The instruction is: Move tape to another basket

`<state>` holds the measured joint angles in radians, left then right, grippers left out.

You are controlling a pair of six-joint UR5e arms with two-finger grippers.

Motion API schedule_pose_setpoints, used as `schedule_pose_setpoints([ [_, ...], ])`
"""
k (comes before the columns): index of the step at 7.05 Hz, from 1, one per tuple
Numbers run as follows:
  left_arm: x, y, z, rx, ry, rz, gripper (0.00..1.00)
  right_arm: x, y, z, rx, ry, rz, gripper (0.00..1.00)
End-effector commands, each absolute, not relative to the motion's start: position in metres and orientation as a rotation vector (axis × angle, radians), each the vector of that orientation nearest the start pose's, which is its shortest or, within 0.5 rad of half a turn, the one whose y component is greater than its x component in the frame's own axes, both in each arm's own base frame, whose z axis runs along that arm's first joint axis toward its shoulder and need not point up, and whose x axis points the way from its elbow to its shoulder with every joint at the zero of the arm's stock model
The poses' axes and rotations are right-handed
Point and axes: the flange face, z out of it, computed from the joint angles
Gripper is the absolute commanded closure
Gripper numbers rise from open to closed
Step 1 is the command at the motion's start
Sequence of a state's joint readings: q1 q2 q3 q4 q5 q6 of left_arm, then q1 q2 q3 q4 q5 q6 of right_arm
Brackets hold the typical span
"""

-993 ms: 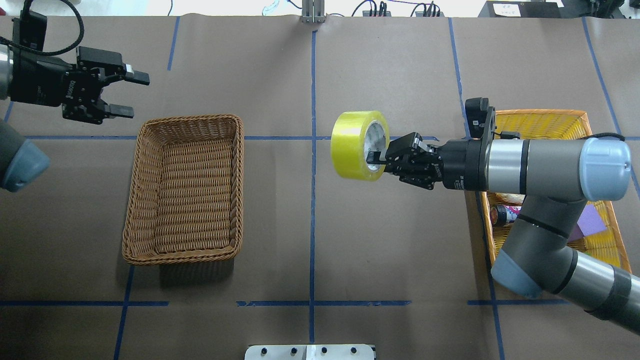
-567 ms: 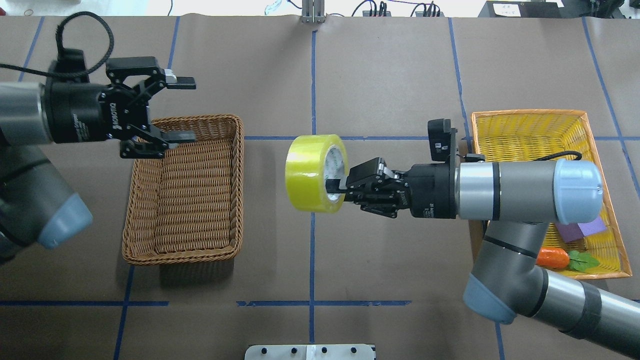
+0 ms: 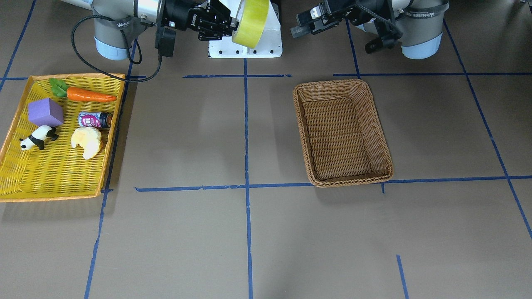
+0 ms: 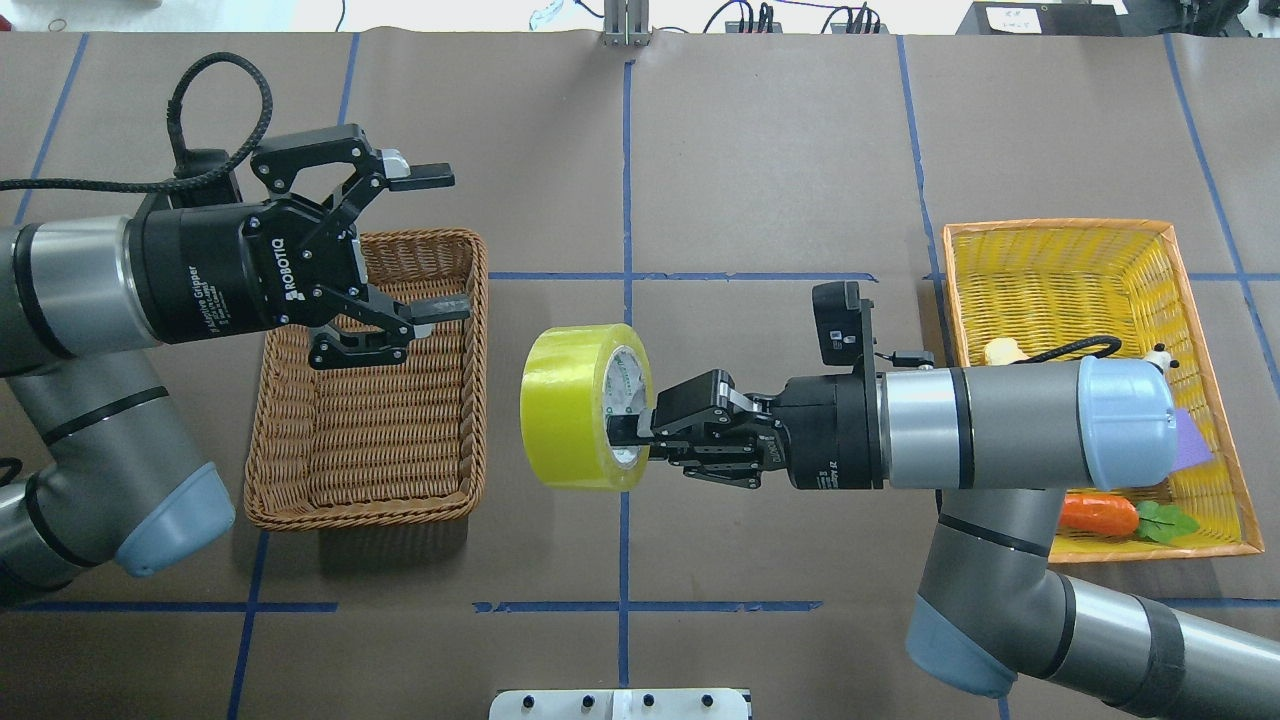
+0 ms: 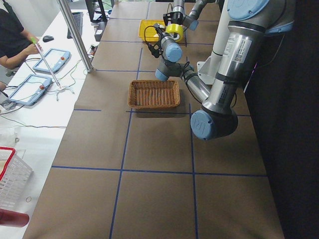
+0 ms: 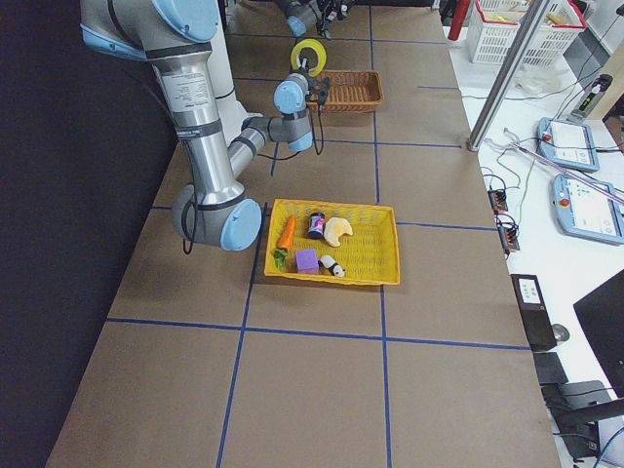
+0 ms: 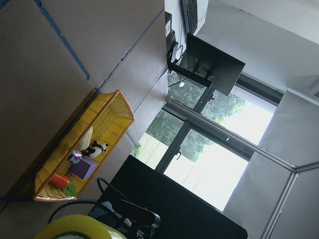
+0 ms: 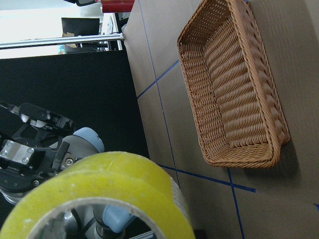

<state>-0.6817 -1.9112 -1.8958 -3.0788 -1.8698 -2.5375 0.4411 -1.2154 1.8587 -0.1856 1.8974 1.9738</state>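
1. The tape [image 4: 575, 405] is hanging in the air on edge. Its round faces are standing upright and its core axis is running level along the table's length. One open face is pointing toward the basket [image 4: 478, 380], the other back at the right arm.
2. The right gripper [image 4: 625, 435] is pinching the roll's wall. One finger is reaching inside the core, and the rest of the grip is hidden behind the roll.
3. In the overhead view the tape is sitting just beside the basket's right rim, over the bare table near the centre line, and is not inside the basket.
4. The roll is showing a thick, glossy, translucent yellow-green winding around a pale grey-white core. Green print is showing on the core's inner wall, too small to read.
5. The left gripper [image 4: 438, 243] is holding its fingers spread wide with nothing between them, and in the overhead view it is lying over the basket's far end. Its body is carrying the white word "ROBOTIQ".
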Motion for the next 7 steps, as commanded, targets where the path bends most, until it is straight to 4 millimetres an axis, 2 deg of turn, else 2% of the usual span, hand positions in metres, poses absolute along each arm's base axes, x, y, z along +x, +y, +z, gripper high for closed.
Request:
schedule_pose_setpoints([
  [1,0.310,-0.371,0.177,-0.515,2.162,-0.604,0.00,-0.409,-0.297,0.186,-0.177,-2.021,0.188,0.99],
  [3,0.318,-0.365,0.175,-0.535,2.161,-0.590,0.00,-0.412,-0.297,0.173,-0.176,-2.042,0.177,0.99],
  [5,0.330,-0.354,0.171,-0.565,2.168,-0.585,0.00,-0.415,-0.299,0.176,-0.169,-2.035,0.182,0.99],
  [7,0.333,-0.350,0.170,-0.574,2.170,-0.575,0.00,-0.414,-0.303,0.177,-0.153,-2.039,0.204,0.99],
])
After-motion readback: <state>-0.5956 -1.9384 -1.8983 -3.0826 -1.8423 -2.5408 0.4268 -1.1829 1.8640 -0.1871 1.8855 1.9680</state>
